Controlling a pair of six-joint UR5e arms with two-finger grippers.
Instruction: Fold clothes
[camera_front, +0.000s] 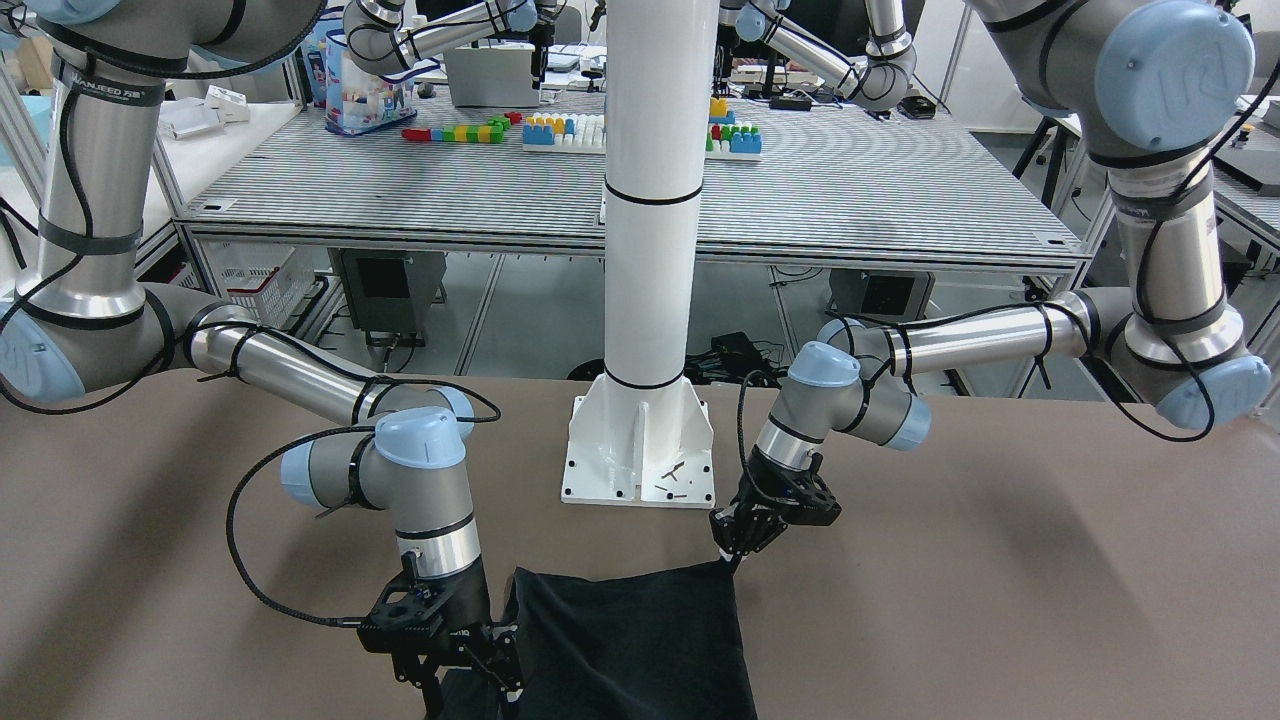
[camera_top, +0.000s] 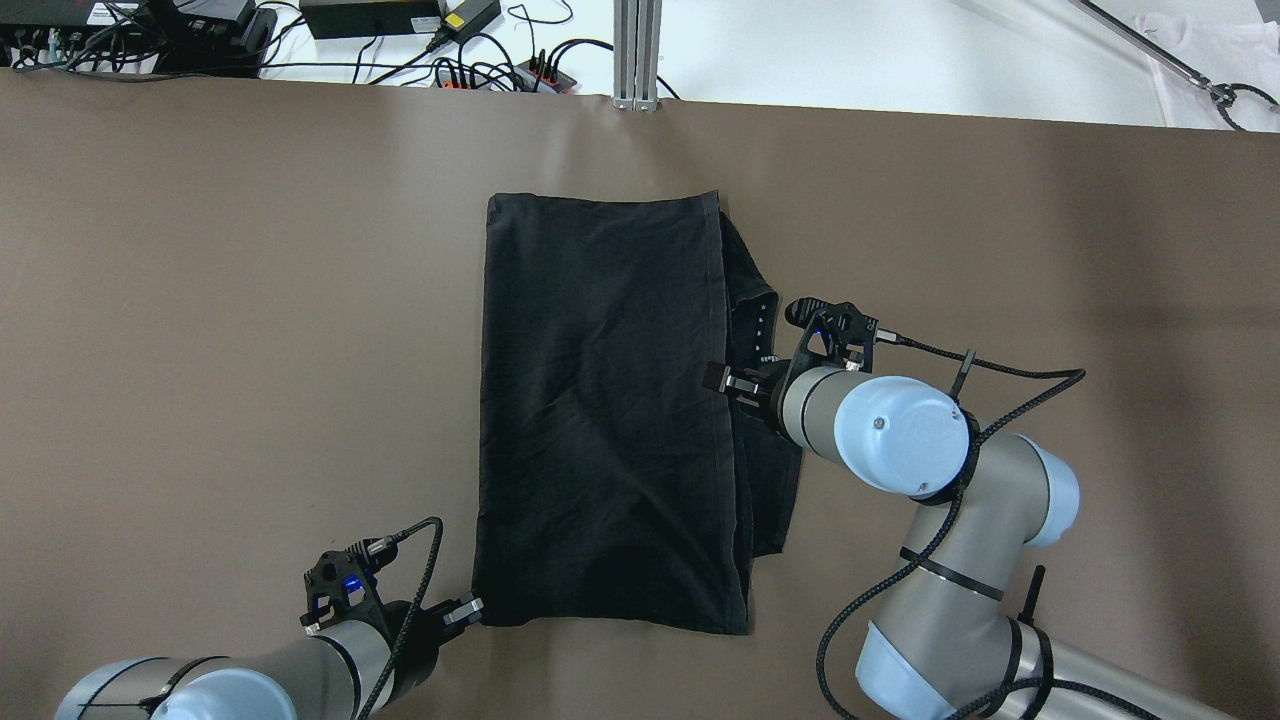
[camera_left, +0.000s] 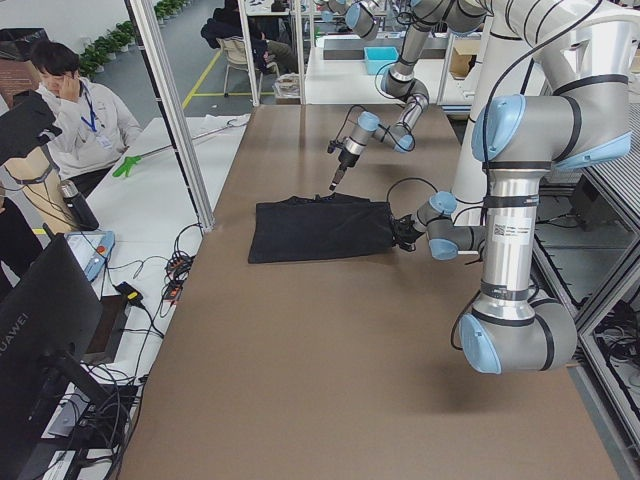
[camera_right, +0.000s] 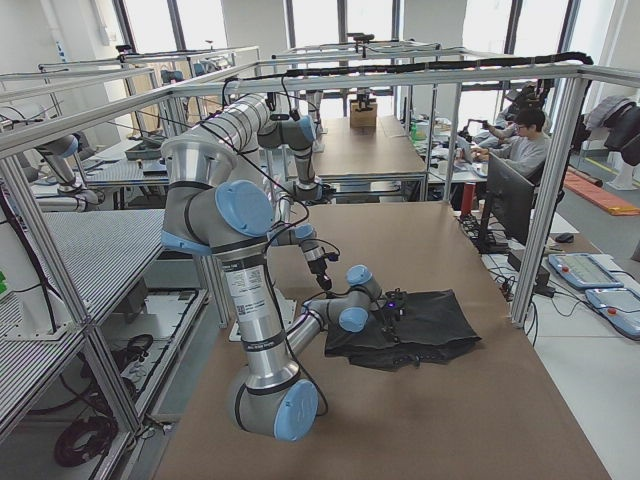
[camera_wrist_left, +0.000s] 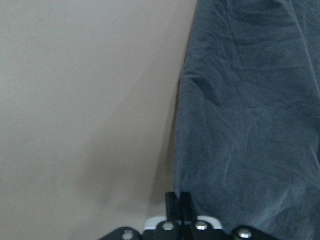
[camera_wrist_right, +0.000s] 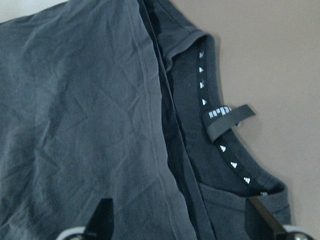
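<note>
Presently, the clothes are found flat on the brown table, already doubled lengthwise. The long axis runs from the robot's side toward the far edge. A hemmed edge is seen along the robot's right side, with the under layer and the collar showing beyond it. A small label is noted at the neckline.

The left gripper is set at the near left corner of the cloth, tips touching it, so the cloth lies forward and to its right. Its fingers are pressed together. The corner is pinched between them. The forearm lies low, reaching in from the near edge.

The right gripper is held over the right long edge, about halfway along it, just beside the collar. Its fingers are spread wide, with nothing gripped between them. The wrist is bent so the tool points down toward the cloth's middle.

Judgement: a crosswise fold, near end carried to far end, is thought likely next. Both near corners would be needed for that. The left arm is placed at its own. The right is well short of the near right corner and would have to be drawn back along the edge.
</note>
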